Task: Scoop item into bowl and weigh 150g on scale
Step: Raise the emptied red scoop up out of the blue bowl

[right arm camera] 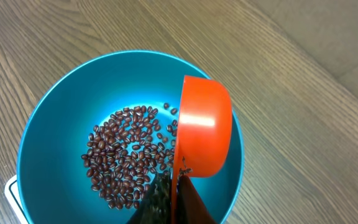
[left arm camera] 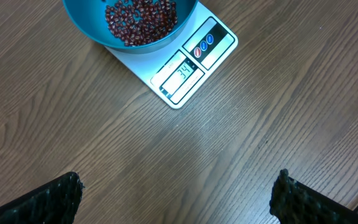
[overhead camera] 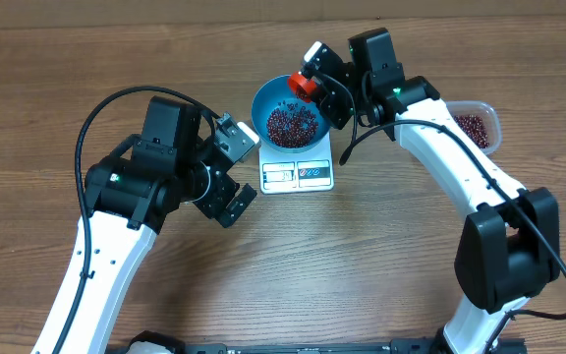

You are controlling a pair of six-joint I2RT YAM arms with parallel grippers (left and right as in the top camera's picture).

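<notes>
The blue bowl (overhead camera: 263, 106) stands on the white scale (overhead camera: 298, 175), with a low pile of red-brown beans (overhead camera: 293, 125) inside. My right gripper (overhead camera: 320, 84) is shut on the handle of an orange scoop (overhead camera: 306, 87) above the bowl's far right rim. In the right wrist view the scoop (right arm camera: 204, 127) is tipped on its side over the bowl (right arm camera: 42, 124), its mouth turned toward the beans (right arm camera: 126, 155) and hidden; the gripper (right arm camera: 174, 202) pinches the thin handle. My left gripper (overhead camera: 254, 169) hangs open left of the scale (left arm camera: 191, 68), its fingers (left arm camera: 48, 202) wide over bare wood.
A clear plastic tub (overhead camera: 475, 126) with more beans stands at the right, behind the right arm. The scale's display strip (left arm camera: 182, 73) faces the near side. Wood tabletop lies all around.
</notes>
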